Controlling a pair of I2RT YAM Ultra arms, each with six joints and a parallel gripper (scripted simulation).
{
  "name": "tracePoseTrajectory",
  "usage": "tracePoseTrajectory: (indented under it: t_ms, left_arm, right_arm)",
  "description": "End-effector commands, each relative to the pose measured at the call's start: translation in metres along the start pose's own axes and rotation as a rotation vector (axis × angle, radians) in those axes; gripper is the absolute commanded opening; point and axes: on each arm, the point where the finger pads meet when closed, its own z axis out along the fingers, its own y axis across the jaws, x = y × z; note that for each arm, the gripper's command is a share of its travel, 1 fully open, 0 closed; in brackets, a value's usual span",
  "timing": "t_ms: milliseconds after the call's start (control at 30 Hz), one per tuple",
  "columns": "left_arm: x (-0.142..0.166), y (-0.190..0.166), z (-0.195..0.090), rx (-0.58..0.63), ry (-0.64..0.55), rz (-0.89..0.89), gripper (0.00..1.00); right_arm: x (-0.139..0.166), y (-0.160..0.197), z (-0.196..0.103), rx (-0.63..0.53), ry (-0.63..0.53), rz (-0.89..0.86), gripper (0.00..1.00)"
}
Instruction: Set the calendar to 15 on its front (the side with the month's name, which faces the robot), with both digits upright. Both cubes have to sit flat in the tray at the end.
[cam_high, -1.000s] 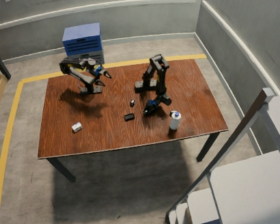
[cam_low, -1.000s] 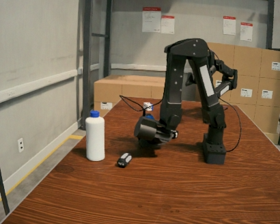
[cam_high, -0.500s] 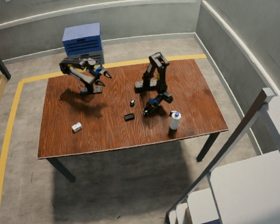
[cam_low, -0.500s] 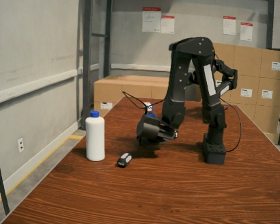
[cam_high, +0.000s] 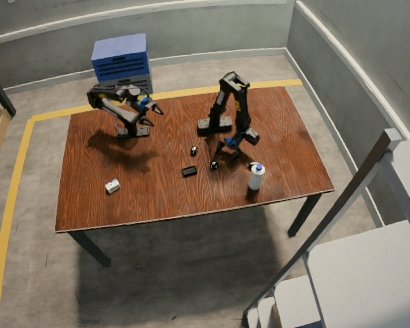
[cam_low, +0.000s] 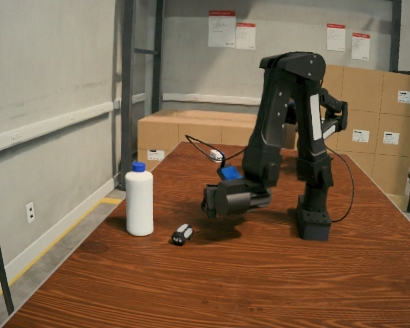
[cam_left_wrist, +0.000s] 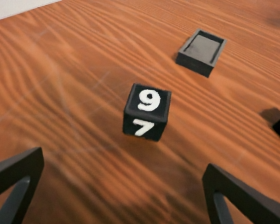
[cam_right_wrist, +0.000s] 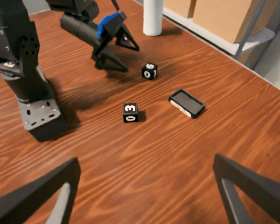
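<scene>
A black cube (cam_high: 214, 165) (cam_left_wrist: 147, 111) (cam_right_wrist: 149, 71) stands on the table; the left wrist view shows 9 on top and 7 on a side. My left gripper (cam_high: 227, 154) (cam_left_wrist: 127, 164) (cam_right_wrist: 133, 59) is open and empty, a little back from this cube. The other black cube (cam_high: 194, 150) (cam_right_wrist: 130, 113) shows 3 on top and 0 on a side, both turned sideways in the right wrist view. The black tray (cam_high: 190, 173) (cam_left_wrist: 194, 65) (cam_right_wrist: 179, 107) is empty, with white lettering on its robot-facing side. My right gripper (cam_high: 156, 118) (cam_right_wrist: 145, 162) is open and empty, high above the table.
A white bottle (cam_high: 256, 179) (cam_low: 139, 205) (cam_right_wrist: 152, 17) with a blue cap stands beyond the left gripper. A small black and white object (cam_low: 182, 234) lies beside the bottle. A small white object (cam_high: 112, 186) (cam_low: 216, 155) lies on the far side of the table from the bottle.
</scene>
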Motion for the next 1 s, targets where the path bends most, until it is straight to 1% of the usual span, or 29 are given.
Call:
tracePoseTrajectory:
  t_ms: [0,67,133,200,400,633,700,967]
  left_arm:
    - [-0.008,-0.001,-0.007,0.119,-0.022,0.022,1.00]
    - [-0.007,-0.005,-0.007,0.134,-0.005,-0.015,0.77]
    - [-0.007,-0.005,-0.007,0.134,-0.005,-0.015,0.77]
    - [-0.008,-0.013,-0.008,0.172,0.025,-0.083,0.55]
    - [-0.014,-0.038,-0.008,0.302,0.156,-0.295,0.55]
    - [-0.031,-0.061,-0.012,0.410,0.370,-0.497,0.55]
    - [-0.031,-0.061,-0.012,0.410,0.370,-0.497,0.55]
    - [-0.048,-0.079,-0.010,0.425,0.599,-0.723,0.55]
  right_arm:
    - [-0.005,0.000,-0.007,-0.002,-0.018,0.000,1.00]
    - [-0.005,0.000,-0.007,-0.002,-0.018,0.000,1.00]
    - [-0.005,0.000,-0.007,-0.002,-0.018,0.000,1.00]
    - [-0.005,0.000,-0.007,-0.002,-0.018,0.000,1.00]
    - [-0.005,0.000,-0.007,-0.002,-0.018,0.000,1.00]
    - [-0.005,0.000,-0.007,-0.002,-0.018,0.000,1.00]
    - [-0.005,0.000,-0.007,-0.002,-0.018,0.000,1.00]
    - [-0.005,0.000,-0.007,-0.002,-0.018,0.000,1.00]
